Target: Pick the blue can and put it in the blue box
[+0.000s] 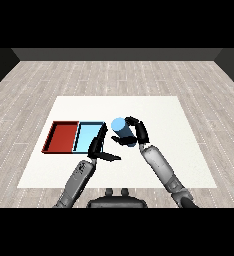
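Nearest, the left hand rests with fingers straight and apart, holding nothing, at the blue tray's near corner. Beyond, the right hand has fingers curled round the smooth cylindrical blue can, tilted above the white tabletop, just right of that shallow tray, probably for carrying over.

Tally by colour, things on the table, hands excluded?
Blue: 2, the blue can and the light blue tray
Red: 1, the red tray
Total: 3
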Tool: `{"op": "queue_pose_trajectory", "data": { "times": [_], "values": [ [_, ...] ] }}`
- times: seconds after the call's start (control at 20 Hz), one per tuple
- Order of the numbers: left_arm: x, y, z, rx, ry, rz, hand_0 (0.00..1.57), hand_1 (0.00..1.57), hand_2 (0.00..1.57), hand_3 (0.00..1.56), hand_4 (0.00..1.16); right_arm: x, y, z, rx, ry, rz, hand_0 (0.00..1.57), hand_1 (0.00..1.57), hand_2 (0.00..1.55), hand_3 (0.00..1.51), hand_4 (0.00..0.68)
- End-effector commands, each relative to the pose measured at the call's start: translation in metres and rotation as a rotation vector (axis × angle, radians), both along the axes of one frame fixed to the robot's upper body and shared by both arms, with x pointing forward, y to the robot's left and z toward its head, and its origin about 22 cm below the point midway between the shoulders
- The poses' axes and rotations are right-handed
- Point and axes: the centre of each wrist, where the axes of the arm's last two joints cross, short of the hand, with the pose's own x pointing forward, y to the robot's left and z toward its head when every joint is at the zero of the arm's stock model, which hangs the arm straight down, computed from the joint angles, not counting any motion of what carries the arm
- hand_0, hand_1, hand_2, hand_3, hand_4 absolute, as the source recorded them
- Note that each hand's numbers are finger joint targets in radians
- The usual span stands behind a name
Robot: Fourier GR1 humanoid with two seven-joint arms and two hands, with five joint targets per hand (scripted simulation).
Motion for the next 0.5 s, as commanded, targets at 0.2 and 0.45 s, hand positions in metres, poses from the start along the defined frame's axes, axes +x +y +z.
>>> {"op": "queue_pose_trajectory", "data": {
  "times": [0.2, 0.45],
  "values": [
    [0.023, 0.005, 0.006, 0.023, 0.021, -0.008, 0.00, 0.00, 0.00, 0.00, 0.00, 0.007, 0.031, 0.008, -0.038, 0.021, 0.005, 1.48, 1.48, 1.45, 1.38, 0.573],
    [0.005, -0.003, -0.021, 0.019, 0.062, -0.002, 0.00, 0.00, 0.00, 0.00, 0.00, -0.009, 0.021, 0.003, -0.036, 0.021, 0.046, 1.48, 1.48, 1.46, 1.39, 0.593]
  ]
}}
